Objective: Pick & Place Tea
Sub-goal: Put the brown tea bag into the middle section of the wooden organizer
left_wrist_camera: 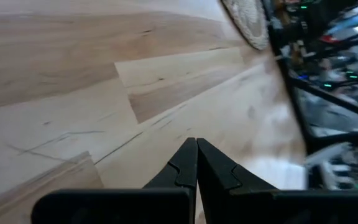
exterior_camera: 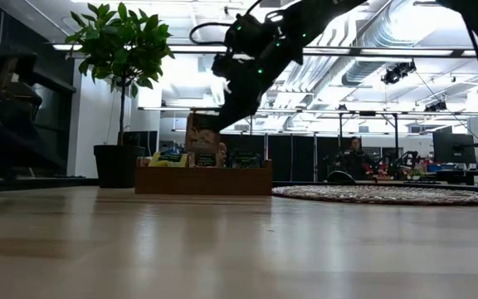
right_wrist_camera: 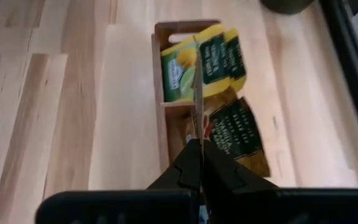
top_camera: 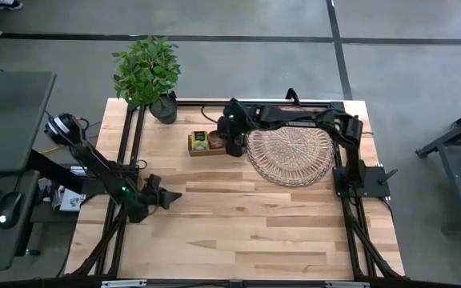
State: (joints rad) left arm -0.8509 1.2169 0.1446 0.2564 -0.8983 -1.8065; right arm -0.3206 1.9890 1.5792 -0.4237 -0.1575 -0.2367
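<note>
Right gripper [right_wrist_camera: 199, 149] clamped on sachet [right_wrist_camera: 198, 93] above wooden box [right_wrist_camera: 160, 93] (print unreadable); left gripper [left_wrist_camera: 196, 149] together.

Two black jointed arms, small green indicator lights, looping black cables, pointed matte-black jaws

Big robot lab or workshop. Grey concrete floor [top_camera: 238, 20] with dark lines. High ceiling with fat silver pipes [exterior_camera: 388, 37] and lamps. Wooden table [top_camera: 238, 232] inside black metal frame, two robot arms fixed on it. Desk at side with computer mouse [top_camera: 5, 218] and keyboard [top_camera: 58, 126]. More robot rigs and person sitting [exterior_camera: 355, 154] far at back. Potted plant [top_camera: 146, 72] on table corner.
</note>
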